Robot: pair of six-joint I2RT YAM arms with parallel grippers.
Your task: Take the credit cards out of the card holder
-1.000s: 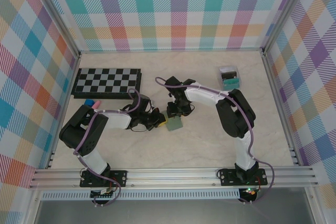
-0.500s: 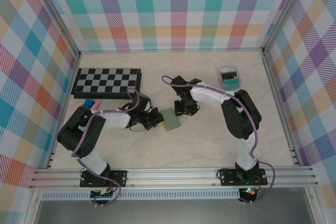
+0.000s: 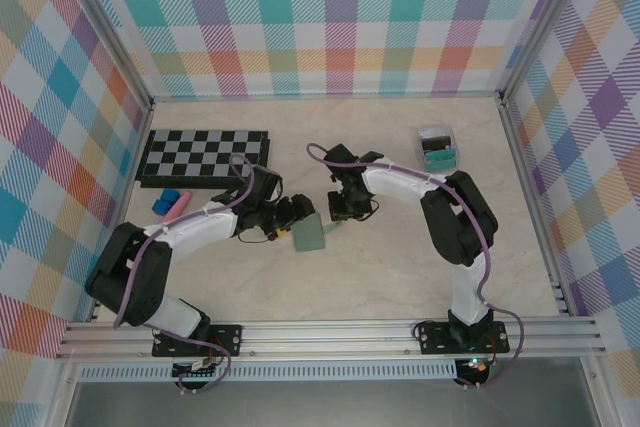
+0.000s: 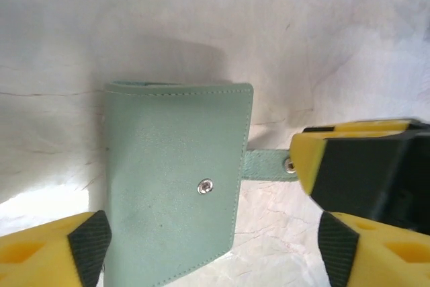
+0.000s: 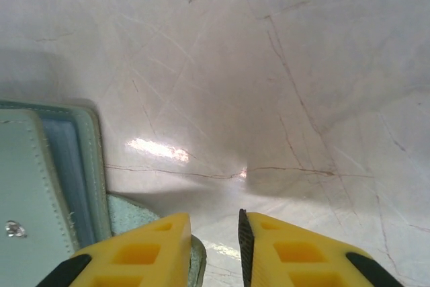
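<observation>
A: Left pincer [image 4: 213, 240] is wide, with the card holder [image 4: 175, 166] folded between its fingers. Right pincer [image 5: 215, 233] is narrow, tab [image 4: 263, 164] at its left finger; we can't tell if it grips.
B: Risk: we tug the tab and the unpinned holder slides instead of opening.

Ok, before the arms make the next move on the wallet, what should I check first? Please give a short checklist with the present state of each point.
1. Card holder rests on the table: ok.
2. Clasp tab undone, sticking out sideways: ok.
3. Holder opened: not ok, it is folded shut.
4. Left tool open, with the holder between its fingers: ok.
5. Right tool gripping the tab: cannot tell; its tips sit close together at the tab's end.
</observation>
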